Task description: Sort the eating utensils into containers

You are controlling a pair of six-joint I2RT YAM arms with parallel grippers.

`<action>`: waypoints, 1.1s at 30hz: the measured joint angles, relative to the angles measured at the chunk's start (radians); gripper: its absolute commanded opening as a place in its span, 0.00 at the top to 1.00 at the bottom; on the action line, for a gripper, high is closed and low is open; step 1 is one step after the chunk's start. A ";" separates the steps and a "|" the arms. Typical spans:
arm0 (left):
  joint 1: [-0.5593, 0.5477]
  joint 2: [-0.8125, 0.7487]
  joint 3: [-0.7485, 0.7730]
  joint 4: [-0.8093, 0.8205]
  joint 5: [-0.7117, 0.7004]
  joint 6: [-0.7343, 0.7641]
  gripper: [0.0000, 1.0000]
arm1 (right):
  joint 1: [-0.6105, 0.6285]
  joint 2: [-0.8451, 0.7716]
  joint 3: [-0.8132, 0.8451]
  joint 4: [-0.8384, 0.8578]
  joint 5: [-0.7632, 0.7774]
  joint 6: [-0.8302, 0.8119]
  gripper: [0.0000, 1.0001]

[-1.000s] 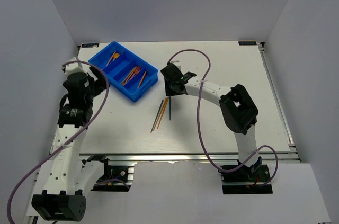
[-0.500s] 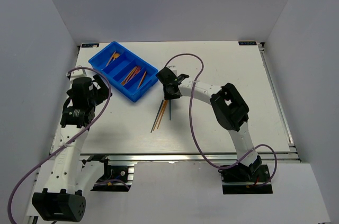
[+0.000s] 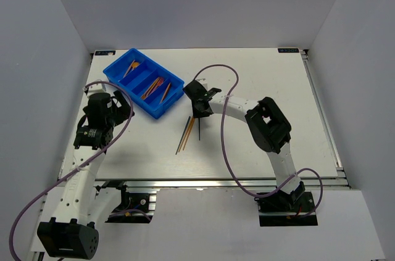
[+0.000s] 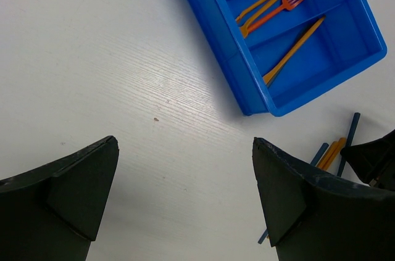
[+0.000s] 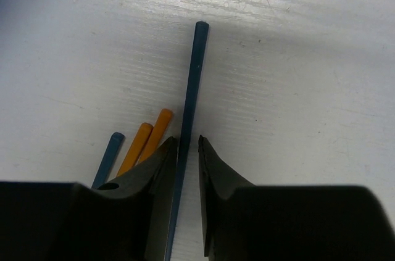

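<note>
The blue tray (image 3: 133, 96) sits at the back left with several orange and red utensils (image 3: 154, 86) in its compartments. In the left wrist view a red fork (image 4: 281, 9) and an orange knife (image 4: 295, 48) lie inside the tray (image 4: 216, 33). On the table lie a dark blue stick (image 5: 191, 88), two orange sticks (image 5: 151, 134) and another blue stick (image 5: 108, 156). My right gripper (image 5: 187, 140) is down on the table astride the dark blue stick, its jaws nearly closed, with a thin gap on the right side. My left gripper (image 4: 185, 142) hovers wide open over bare table in front of the tray.
The loose sticks (image 3: 187, 130) lie just right of the tray's near corner. A purple cable (image 3: 222, 88) loops over the right arm. Grey walls enclose the white table (image 3: 278, 88) on three sides.
My right gripper has come down over the loose sticks and narrowed its jaws around the dark blue stick. The left arm has shifted slightly right and back, still open.
</note>
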 measured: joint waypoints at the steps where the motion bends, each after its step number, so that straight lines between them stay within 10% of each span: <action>1: -0.002 0.000 0.000 -0.001 0.000 0.000 0.02 | 0.000 0.000 0.000 0.000 0.000 0.002 0.77; 7: -0.004 0.004 0.005 -0.013 0.022 0.005 0.02 | -0.012 -0.017 -0.040 0.039 -0.013 0.005 1.00; 15: -0.014 0.061 0.011 0.021 0.218 -0.037 0.02 | -0.035 -0.093 -0.150 0.079 -0.061 0.006 1.00; 33: -0.453 0.204 -0.261 0.840 0.518 -0.479 0.11 | -0.010 -0.765 -0.631 0.398 -0.476 0.034 1.00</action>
